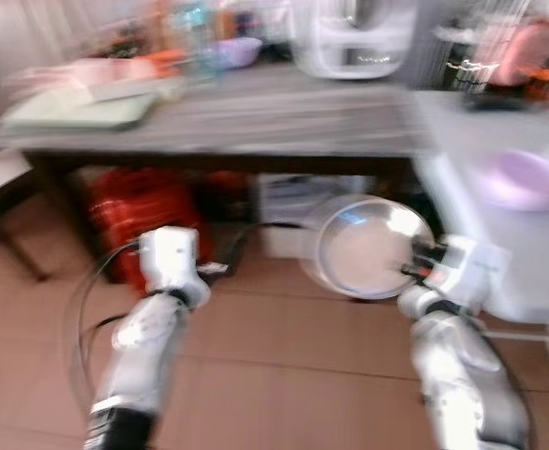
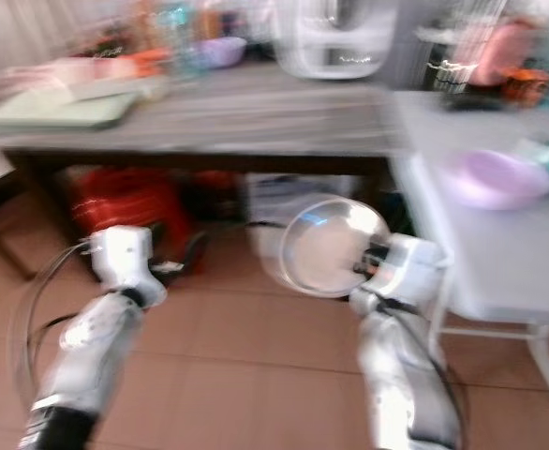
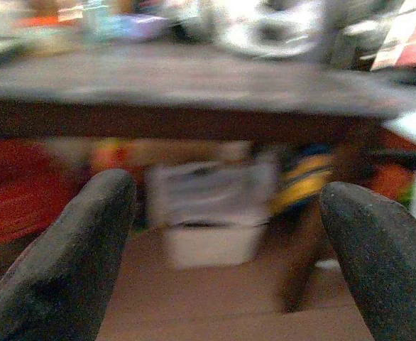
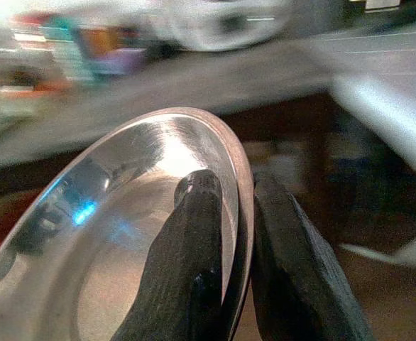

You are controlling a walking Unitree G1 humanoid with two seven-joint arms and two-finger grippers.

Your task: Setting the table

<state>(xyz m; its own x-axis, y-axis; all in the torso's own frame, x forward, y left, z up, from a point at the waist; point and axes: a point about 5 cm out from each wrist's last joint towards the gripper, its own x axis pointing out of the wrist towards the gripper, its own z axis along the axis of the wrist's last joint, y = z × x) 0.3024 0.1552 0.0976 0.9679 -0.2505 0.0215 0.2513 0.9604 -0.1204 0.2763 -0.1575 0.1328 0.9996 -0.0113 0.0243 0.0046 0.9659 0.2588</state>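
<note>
Floor: bare reddish-brown tiled floor point(image 1: 284, 375) lies nearest, with open room between the two arms and ahead of them up to the benches.
Left gripper: the left gripper point(image 3: 226, 234) is held high over the floor in front of the dark bench, its jaws spread wide with nothing between them; through the gap a pale box shows under the bench.
Right gripper: the right gripper point(image 4: 229, 234) is raised a little higher, its jaws clenched on the rim of the steel plate point(image 1: 368, 246), one finger point(image 4: 194, 241) on the inner face and the other behind the edge.
Steel plate: round, shiny, held tilted up on edge so its hollow faces the robot; it hangs in the air over the floor, just before the corner where the two benches meet, touching neither.
Under the dark bench: a red bundle point(image 1: 148, 220) on the left and a pale box point(image 1: 298, 211) in the middle fill much of the space below the front edge.
Dark bench: the long dark wooden bench point(image 1: 256, 127) runs across the view, its front edge beyond the grippers; a pale green tray point(image 1: 78, 111) lies near its left end, and a white appliance point(image 1: 354, 37) stands far back.
White bench: the white bench point(image 1: 518, 253) stands on the right, its near edge close beside the right arm; a lilac bowl point(image 1: 523, 178) sits on it.
Blur: all views are smeared, so the small things at the back cannot be told apart.
</note>
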